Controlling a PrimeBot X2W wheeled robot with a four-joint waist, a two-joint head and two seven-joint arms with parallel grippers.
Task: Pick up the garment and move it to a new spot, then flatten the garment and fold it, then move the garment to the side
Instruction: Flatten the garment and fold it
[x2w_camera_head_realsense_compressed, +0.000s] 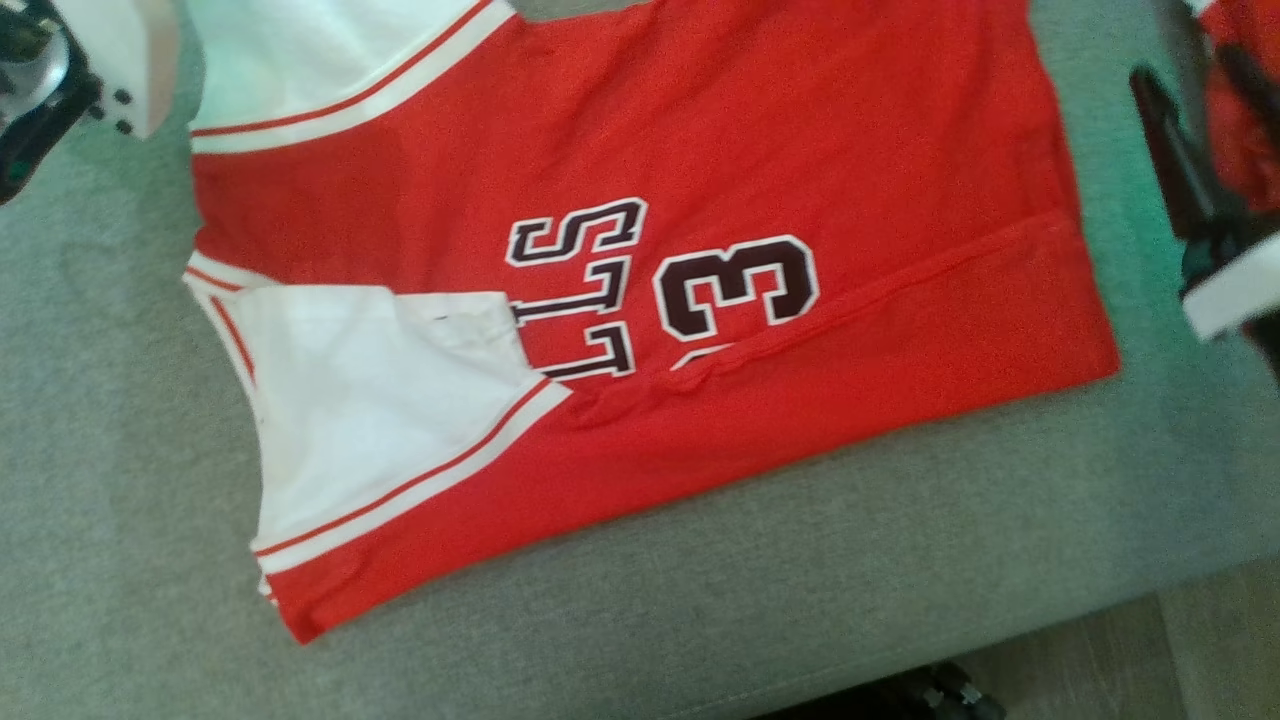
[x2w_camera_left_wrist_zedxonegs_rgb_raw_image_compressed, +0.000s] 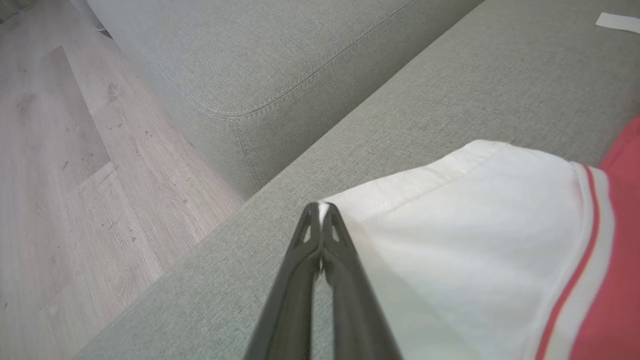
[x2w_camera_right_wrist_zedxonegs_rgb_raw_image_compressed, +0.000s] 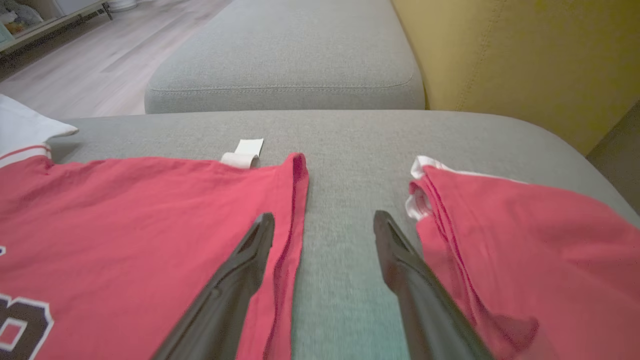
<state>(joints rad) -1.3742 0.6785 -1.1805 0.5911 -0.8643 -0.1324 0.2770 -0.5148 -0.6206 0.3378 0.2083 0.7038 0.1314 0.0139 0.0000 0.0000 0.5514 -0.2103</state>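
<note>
Two garments, two grippers — the jersey (x2w_camera_head_realsense_compressed: 800, 130) has its sleeve corner pinched in the left gripper (x2w_camera_left_wrist_zedxonegs_rgb_raw_image_compressed: 320, 207); the right gripper (x2w_camera_right_wrist_zedxonegs_rgb_raw_image_compressed: 324, 216) gapes between it and the folded garment (x2w_camera_right_wrist_zedxonegs_rgb_raw_image_compressed: 525, 240).

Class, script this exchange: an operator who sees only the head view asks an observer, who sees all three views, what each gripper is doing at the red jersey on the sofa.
Operator: Is the left gripper holding the jersey?
Observer: Yes, it is shut on the corner of the white sleeve.
Operator: And the right gripper?
Observer: Open. One fingertip is over the jersey's edge, the other over bare sofa.
Operator: What is that red patch beside it?
Observer: A second red garment, folded, with bare sofa between it and the jersey.
</note>
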